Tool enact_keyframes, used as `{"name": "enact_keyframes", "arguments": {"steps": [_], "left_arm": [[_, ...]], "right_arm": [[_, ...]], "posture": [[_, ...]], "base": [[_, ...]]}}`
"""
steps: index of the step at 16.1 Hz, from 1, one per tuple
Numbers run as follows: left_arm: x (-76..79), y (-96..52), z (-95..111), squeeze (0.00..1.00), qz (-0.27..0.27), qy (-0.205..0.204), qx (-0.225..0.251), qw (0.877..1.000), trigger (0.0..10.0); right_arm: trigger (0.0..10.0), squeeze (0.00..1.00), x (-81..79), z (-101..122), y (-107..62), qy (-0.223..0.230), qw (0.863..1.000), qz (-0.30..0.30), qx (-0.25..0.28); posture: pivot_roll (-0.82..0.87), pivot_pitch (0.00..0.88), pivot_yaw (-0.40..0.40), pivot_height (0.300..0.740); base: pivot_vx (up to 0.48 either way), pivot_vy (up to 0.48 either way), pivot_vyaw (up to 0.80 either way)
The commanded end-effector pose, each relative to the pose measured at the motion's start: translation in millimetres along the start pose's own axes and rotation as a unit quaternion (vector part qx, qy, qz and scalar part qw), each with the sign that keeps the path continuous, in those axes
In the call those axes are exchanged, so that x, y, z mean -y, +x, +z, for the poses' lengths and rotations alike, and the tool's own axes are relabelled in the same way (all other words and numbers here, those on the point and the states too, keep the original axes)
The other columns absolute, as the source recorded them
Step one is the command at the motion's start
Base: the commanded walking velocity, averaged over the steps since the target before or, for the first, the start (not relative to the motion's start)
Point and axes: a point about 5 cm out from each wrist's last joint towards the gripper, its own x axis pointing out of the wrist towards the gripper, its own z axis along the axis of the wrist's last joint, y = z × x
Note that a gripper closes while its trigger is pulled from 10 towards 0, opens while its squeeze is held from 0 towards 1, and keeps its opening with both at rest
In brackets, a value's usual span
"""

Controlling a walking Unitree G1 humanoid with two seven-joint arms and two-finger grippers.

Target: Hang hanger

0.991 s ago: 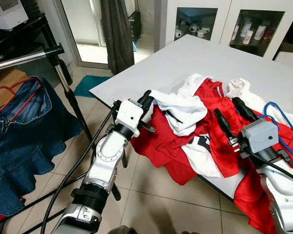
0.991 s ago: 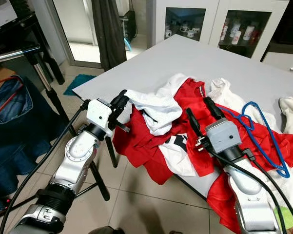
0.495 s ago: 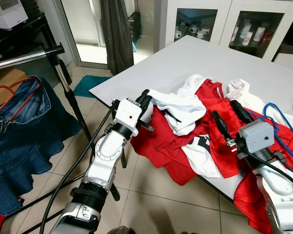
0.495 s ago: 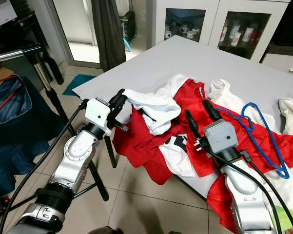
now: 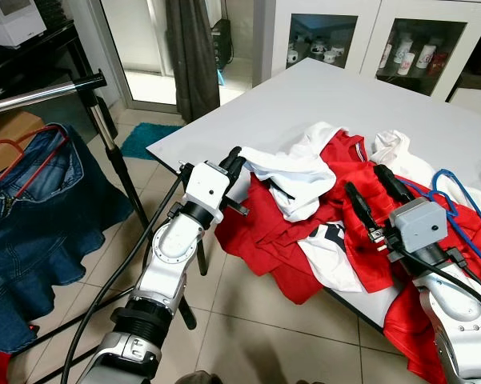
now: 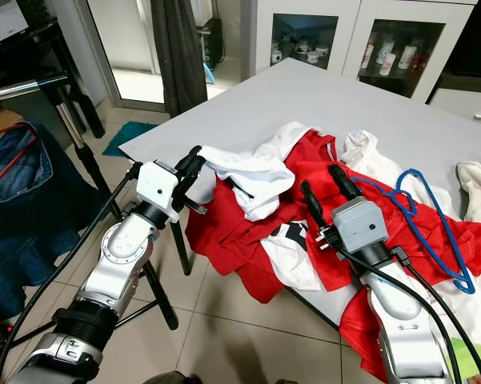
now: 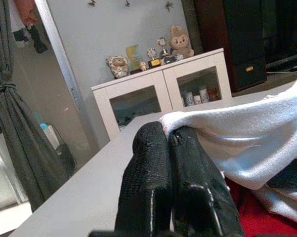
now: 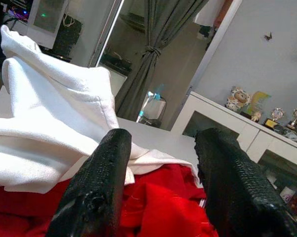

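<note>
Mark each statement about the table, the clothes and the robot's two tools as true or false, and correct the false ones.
1. The left tool is shut on the white garment. True.
2. The right tool has its fingers closed together. False: they stand apart, open above the red garment.
3. The blue hanger hangs on the metal rail. False: it lies on the clothes on the table.
4. A denim garment hangs below the rail. True.
5. The red garment droops over the table's edge. True.
</note>
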Motion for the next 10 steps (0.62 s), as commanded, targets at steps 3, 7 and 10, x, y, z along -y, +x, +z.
{"name": "enact_keyframes", "arguments": {"steps": [3, 7, 10], "left_arm": [[1.2, 0.8, 2.4, 0.00, -0.001, -0.004, 0.009, 1.000, 10.0], [1.3, 2.9, 3.9, 0.00, -0.003, -0.006, 0.013, 1.000, 10.0], [1.8, 3.0, 3.5, 0.00, -0.005, -0.007, 0.012, 1.000, 10.0]], "right_arm": [[10.0, 0.00, 1.9, 5.6, 1.3, -0.015, 1.000, -0.002, 0.010], [10.0, 0.00, 0.4, 5.5, 2.6, -0.016, 1.000, -0.004, 0.013], [10.0, 0.00, -0.5, 4.0, 1.7, -0.016, 1.000, -0.007, 0.011]], "posture": [[0.00, 0.006, 0.051, 0.740], [0.00, 0.001, 0.058, 0.740], [0.00, 0.001, 0.061, 0.740]], "base": [[0.000, 0.000, 0.00], [0.000, 0.000, 0.00], [0.000, 0.000, 0.00]]}}
